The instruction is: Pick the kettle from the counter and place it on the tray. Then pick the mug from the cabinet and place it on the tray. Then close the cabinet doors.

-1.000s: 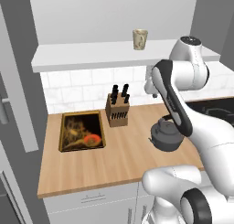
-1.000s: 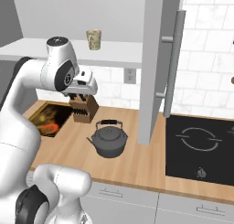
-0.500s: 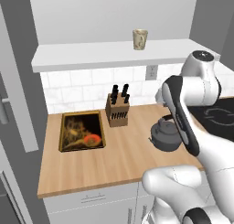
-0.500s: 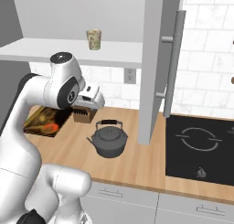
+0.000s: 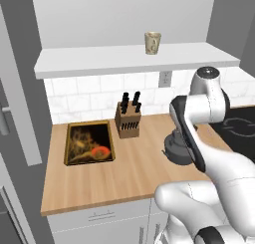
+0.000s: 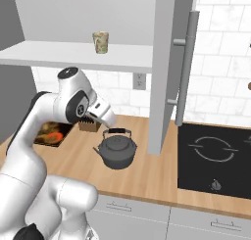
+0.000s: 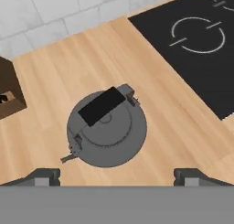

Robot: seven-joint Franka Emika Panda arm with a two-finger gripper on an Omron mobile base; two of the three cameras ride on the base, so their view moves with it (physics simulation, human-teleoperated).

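Tool (image 7: 117,175) hovering above kettle (image 7: 107,132), jaws spread wide, gripping nothing; kettle sitting on tabletop (image 7: 151,81) beside knife block (image 7: 9,93).

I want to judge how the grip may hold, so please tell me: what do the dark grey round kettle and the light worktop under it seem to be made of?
The dark grey round kettle looks like matte metal, perhaps cast iron: an even dull surface with soft highlights. Its handle's black middle may be plastic. The light worktop looks like wood, with pale plank grain.
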